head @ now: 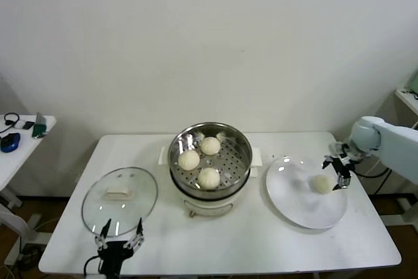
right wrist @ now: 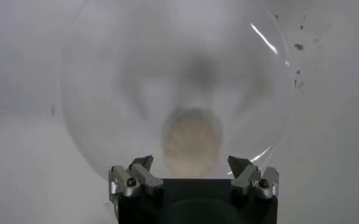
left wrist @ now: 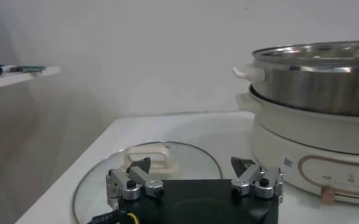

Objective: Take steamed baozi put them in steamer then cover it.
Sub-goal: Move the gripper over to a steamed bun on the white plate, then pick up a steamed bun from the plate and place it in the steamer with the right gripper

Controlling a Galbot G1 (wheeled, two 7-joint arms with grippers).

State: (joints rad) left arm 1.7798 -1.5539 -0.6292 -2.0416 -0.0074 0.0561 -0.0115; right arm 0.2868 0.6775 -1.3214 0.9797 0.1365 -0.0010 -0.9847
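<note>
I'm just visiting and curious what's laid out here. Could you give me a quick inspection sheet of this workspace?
Surface: white table.
Job's things: steamer holds three baozi; a fourth baozi lies on the white plate; glass cover lies flat on the table.
Clutter: nothing seen on the table.
Grippers: right claw open at the plate's baozi; left claw open near the cover.
Cables: black wiring at both claws.
Surroundings: side table with small items.

White bench (head: pixel 248 240) against a plain pale wall (head: pixel 209 44), round white plate (head: pixel 297 207) lay on its right side, second white side bench (head: pixel 23 145) stood off to the left, carrying small dark blue object (head: pixel 10 142), green item (head: pixel 39 129)
</note>
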